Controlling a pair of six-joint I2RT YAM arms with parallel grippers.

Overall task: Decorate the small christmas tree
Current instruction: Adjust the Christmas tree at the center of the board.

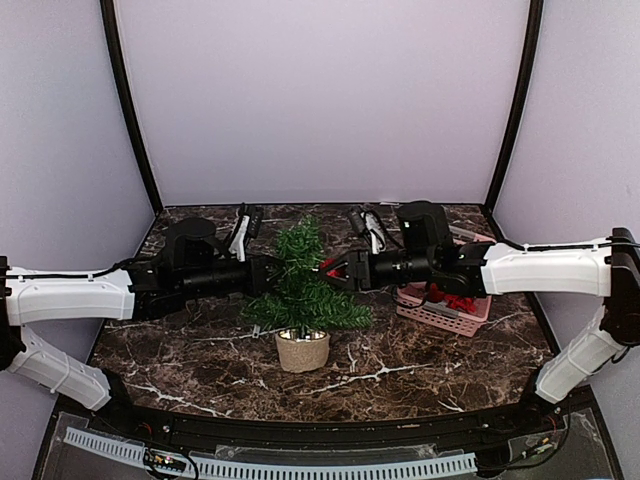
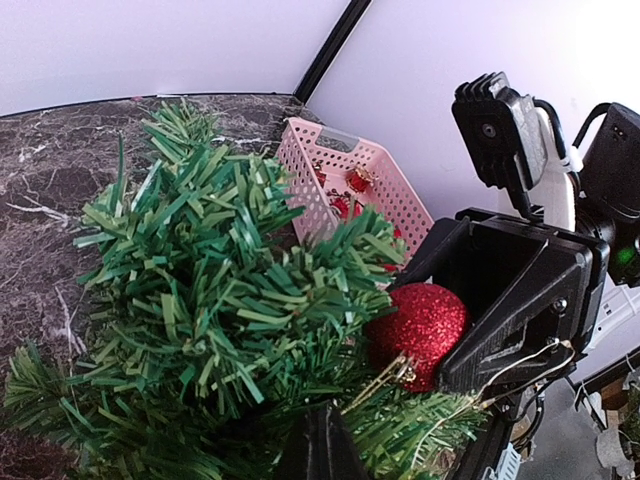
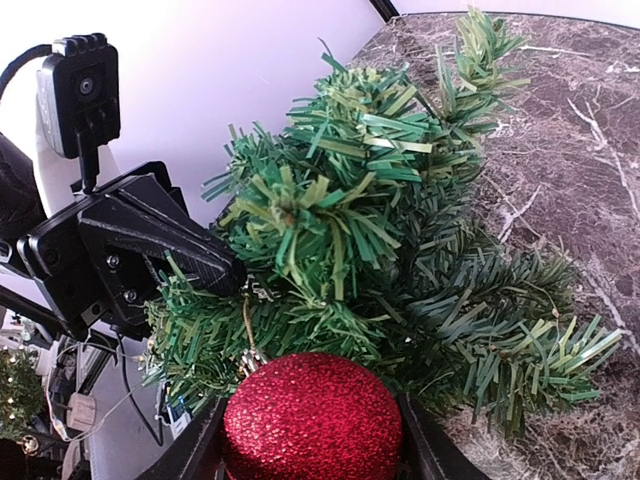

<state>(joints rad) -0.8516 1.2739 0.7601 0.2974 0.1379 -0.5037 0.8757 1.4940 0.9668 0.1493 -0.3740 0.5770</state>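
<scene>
Tree [image 1: 300, 285], bushy green, tan-potted; left hand [image 1: 270, 272] pressed together, right hand [image 1: 334, 268] pinching red bauble [image 2: 420, 330].

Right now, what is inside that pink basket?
Small red ornaments lie in the pink basket. The right arm covers part of it from above, and the small christmas tree hides one end, so the rest cannot be seen.

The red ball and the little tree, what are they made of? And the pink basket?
The red ball looks like a plastic or foam bauble coated in glitter: grainy and sparkly. The little tree seems artificial: its needles are flat, shiny, plastic-looking strips. The pink basket is probably moulded plastic, smooth with a grid of holes.
</scene>
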